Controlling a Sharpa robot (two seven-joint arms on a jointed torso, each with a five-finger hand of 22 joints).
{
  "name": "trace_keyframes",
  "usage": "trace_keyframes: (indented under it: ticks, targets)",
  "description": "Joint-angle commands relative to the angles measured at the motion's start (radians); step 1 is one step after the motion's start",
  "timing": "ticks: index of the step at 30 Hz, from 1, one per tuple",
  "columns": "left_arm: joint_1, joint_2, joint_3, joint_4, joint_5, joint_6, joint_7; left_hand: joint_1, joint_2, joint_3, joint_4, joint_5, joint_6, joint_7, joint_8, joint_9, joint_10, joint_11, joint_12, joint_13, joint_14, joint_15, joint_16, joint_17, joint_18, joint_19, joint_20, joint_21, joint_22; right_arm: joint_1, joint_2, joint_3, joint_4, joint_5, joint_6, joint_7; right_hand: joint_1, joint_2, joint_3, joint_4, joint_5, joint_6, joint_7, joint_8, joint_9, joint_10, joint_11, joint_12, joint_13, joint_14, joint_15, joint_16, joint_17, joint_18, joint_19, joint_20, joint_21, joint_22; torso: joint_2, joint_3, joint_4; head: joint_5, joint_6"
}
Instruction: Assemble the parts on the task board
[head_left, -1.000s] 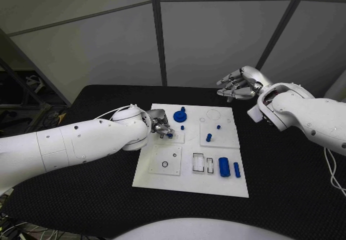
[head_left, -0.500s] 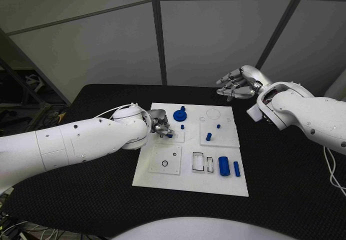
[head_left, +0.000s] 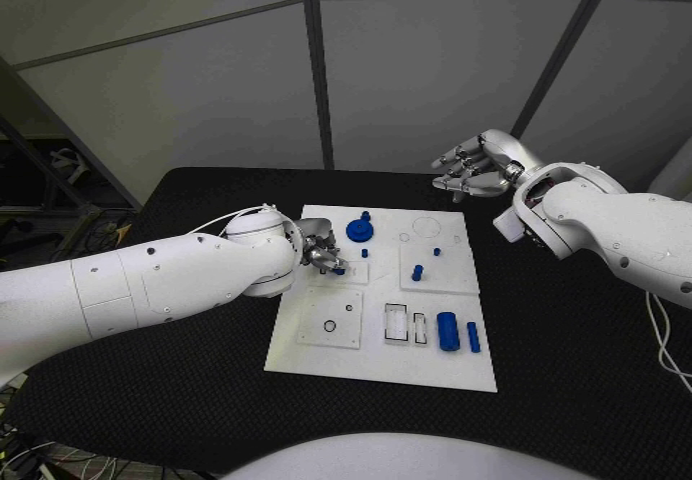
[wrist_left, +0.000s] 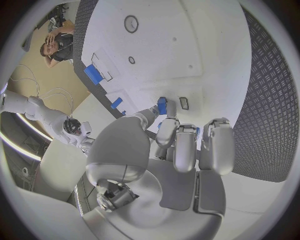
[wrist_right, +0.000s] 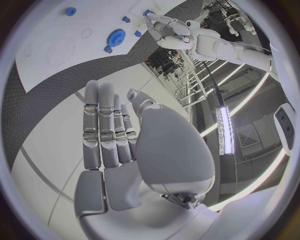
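task board (head_left: 378, 365): white, flat, table centre | blue gear (head_left: 359, 234): far-left area | two blue cylinders (head_left: 449, 333): lying near-right | small peg (head_left: 418, 272): upright, middle

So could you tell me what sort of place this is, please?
Likely a robotics lab test cell: a black table bearing a white task board with small blue parts, grey partition panels behind, and the left hand working over the board.

small blue part (head_left: 339, 268) mostly hidden by left hand (head_left: 320, 255), shape unclear
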Motion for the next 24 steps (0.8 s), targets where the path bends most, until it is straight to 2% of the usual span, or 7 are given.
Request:
trace_keyframes:
  ticks: [1,6,12,17,24]
  targets:
    - [-0.005,0.003,-0.004,-0.006,0.005,0.043,-0.006,-0.014,0.000,0.134,-0.124,0.006,-0.005,-0.004,0.009,0.005,0.006,-0.002,-0.002,0.000,0.060,-0.005,0.003,0.135,0.004,0.006,-0.002,0.001,0.073,0.002,0.001,0.001,0.000,-0.002,0.007,0.002,-0.009,0.001,-0.007,0.000,0.006,0.007,0.003,-0.002,0.002,-0.009,-0.002,0.004,-0.001,-0.003,0.001,-0.003,0.001,0.003,0.002,0.008,-0.007,-0.001,0.000,0.0003,0.0000,0.000,-0.002]
    - [-0.005,0.006,-0.004,-0.014,0.009,0.055,-0.007,-0.042,-0.008,0.140,-0.114,0.005,0.001,-0.010,0.019,0.016,0.009,-0.005,-0.001,0.000,0.061,-0.008,0.006,0.138,0.003,0.008,-0.004,0.002,0.077,0.002,0.002,0.001,-0.001,-0.002,0.007,0.002,-0.009,0.001,-0.007,0.000,0.006,0.007,0.003,-0.002,0.002,-0.010,-0.002,0.004,-0.001,-0.004,0.001,-0.004,0.001,0.003,0.001,0.008,-0.008,-0.002,0.000,0.0007,-0.0007,0.001,-0.003]
    - [-0.004,0.012,-0.004,-0.025,0.010,0.070,-0.008,-0.098,-0.034,0.138,-0.095,0.039,0.023,-0.022,0.031,0.027,0.017,-0.015,0.005,0.005,0.064,-0.015,0.012,0.146,0.001,0.015,-0.009,0.007,0.087,0.002,0.003,0.001,-0.002,-0.002,0.008,0.002,-0.014,0.000,-0.011,0.003,0.006,0.007,0.004,-0.002,0.002,-0.016,0.000,0.004,-0.003,-0.008,0.003,-0.008,0.002,0.003,-0.001,0.009,-0.013,-0.004,0.000,0.0008,-0.0002,0.000,-0.005]
    - [-0.004,0.018,-0.004,-0.037,0.011,0.074,-0.008,-0.144,-0.050,0.129,-0.076,0.040,0.037,-0.028,0.040,0.034,0.022,-0.021,0.008,0.008,0.065,-0.020,0.012,0.147,0.000,0.018,-0.014,0.009,0.092,0.002,0.005,0.000,-0.004,-0.002,0.009,0.002,-0.017,0.000,-0.013,0.005,0.006,0.007,0.005,-0.002,0.001,-0.019,0.001,0.004,-0.004,-0.010,0.004,-0.010,0.002,0.003,-0.002,0.010,-0.016,-0.006,0.000,0.0006,-0.0005,-0.001,-0.006]
    - [-0.003,0.024,-0.004,-0.049,0.011,0.069,-0.008,-0.168,-0.055,0.120,-0.063,0.038,0.041,-0.030,0.043,0.037,0.022,-0.022,0.008,0.007,0.065,-0.021,0.012,0.147,0.000,0.018,-0.016,0.009,0.093,0.002,0.004,0.000,-0.005,-0.002,0.010,0.001,-0.024,0.001,-0.017,0.011,0.009,0.006,0.005,-0.002,0.001,-0.023,0.002,0.004,-0.006,-0.012,0.006,-0.013,0.002,0.003,-0.003,0.012,-0.022,-0.010,0.000,0.0003,-0.0004,-0.001,-0.007]
